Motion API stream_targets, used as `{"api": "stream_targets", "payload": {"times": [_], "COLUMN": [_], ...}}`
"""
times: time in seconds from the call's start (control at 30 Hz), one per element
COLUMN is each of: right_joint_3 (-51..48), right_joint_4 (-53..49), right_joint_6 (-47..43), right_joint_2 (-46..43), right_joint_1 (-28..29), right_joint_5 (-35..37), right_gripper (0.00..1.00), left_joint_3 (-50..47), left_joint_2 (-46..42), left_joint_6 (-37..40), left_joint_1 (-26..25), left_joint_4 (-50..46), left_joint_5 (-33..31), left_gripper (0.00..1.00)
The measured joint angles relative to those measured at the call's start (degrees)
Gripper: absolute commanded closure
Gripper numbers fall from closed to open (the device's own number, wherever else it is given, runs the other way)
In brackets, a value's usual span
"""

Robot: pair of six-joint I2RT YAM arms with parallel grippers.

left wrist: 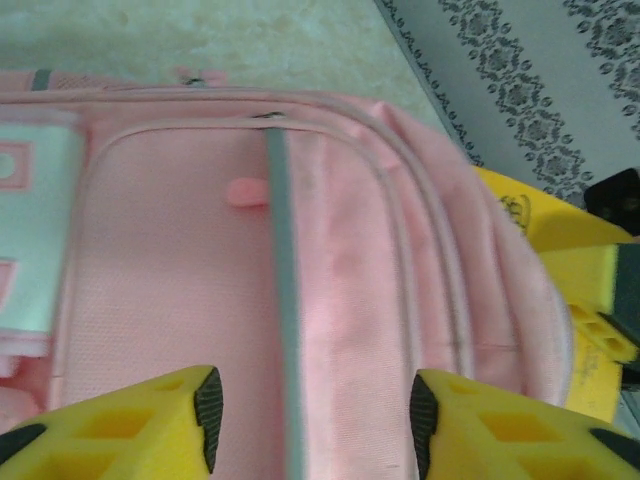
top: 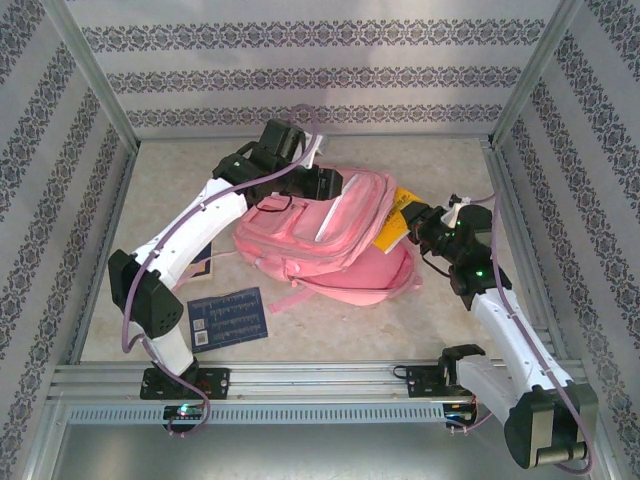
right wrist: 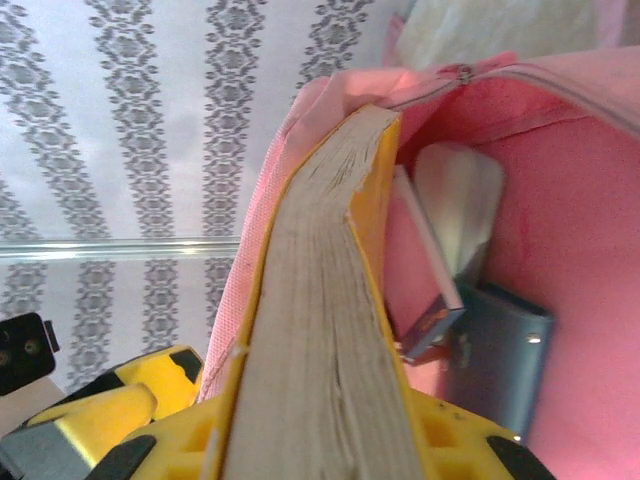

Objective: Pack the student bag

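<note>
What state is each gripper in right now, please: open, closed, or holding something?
Left gripper: open over the student bag, holding nothing.
Right gripper: closed on the yellow book, partway into the bag's opening.
</note>
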Motion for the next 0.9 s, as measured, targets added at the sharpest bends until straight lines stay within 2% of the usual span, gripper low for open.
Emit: {"api": "stream_targets", "payload": {"times": [0.2, 0.3, 0.73, 0.8, 0.83, 0.9], "right_joint_3": [0.1, 0.1, 1.7, 2.1, 2.2, 2.4], "right_joint_4": [1.9, 2.0, 1.8, 1.6, 1.6, 1.6], "right_joint_6": [2.9, 3.5, 3.7, 3.7, 3.7, 3.7], "right_joint_2": [1.0, 1.8, 3.2, 3.3, 3.3, 3.3], "right_joint_1": [2.0, 3.0, 4.8, 5.1, 5.2, 5.3], "right_joint_5": [0.5, 0.5, 1.1, 1.2, 1.4, 1.4], "right_gripper": [1.00, 1.00, 1.00, 1.00, 1.00, 1.00], "left_joint_3": [11.9, 14.3, 15.6, 15.9, 16.2, 16.7], "left_joint_2": [2.9, 4.5, 11.0, 11.3, 11.5, 12.0], "left_joint_6": [3.1, 4.6, 8.0, 8.1, 8.3, 8.6], "left_joint_1": [-8.3, -11.0, -15.2, -15.6, -15.7, -15.9], "left_joint_4": [-5.9, -7.8, -13.0, -13.3, -13.4, -13.7], "left_joint_5": [-5.6, -7.8, -13.0, -13.7, -14.1, -15.4], "left_gripper": [0.33, 0.30, 0.31, 0.36, 0.41, 0.60]}}
